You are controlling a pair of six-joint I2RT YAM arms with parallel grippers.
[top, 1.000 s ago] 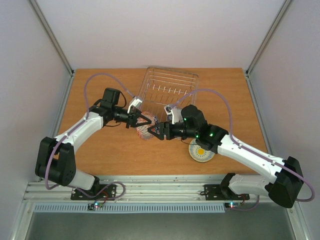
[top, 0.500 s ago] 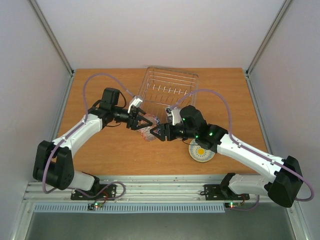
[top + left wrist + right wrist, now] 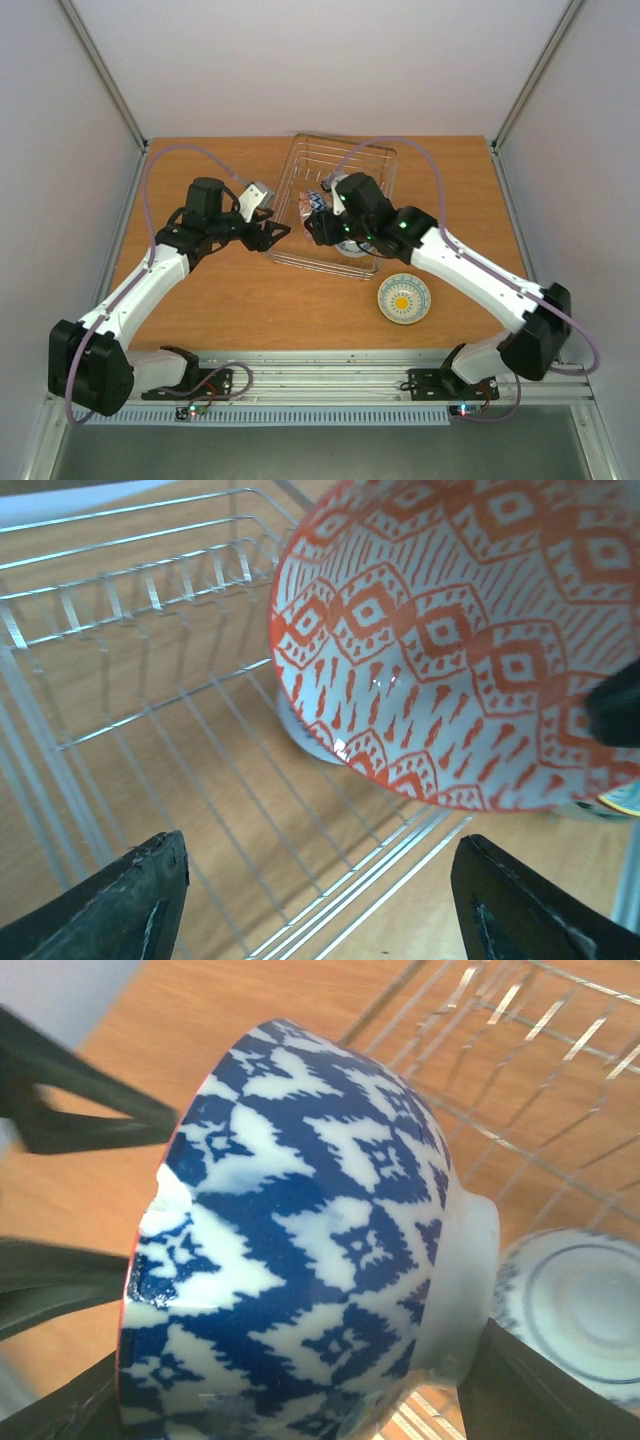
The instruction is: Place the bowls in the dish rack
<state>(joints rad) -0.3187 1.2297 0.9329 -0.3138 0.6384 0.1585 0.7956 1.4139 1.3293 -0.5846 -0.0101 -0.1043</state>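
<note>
A bowl, blue-and-white outside and red-patterned inside, hangs on its side over the near left part of the dish rack. My right gripper is shut on it, one finger at the rim and one at the foot. My left gripper stands open and empty just left of the rack's near corner, its fingers apart from the bowl. A second bowl lies upside down on the rack floor under the held one. A cream-yellow bowl sits on the table right of the rack.
The rack's upright prongs run along its far half. Bare wooden table lies left of and in front of the rack. Grey walls close in both sides.
My left gripper opened, let go of the bowl and drew back to the left. My right gripper carried the bowl away from the table front to above the rack.
</note>
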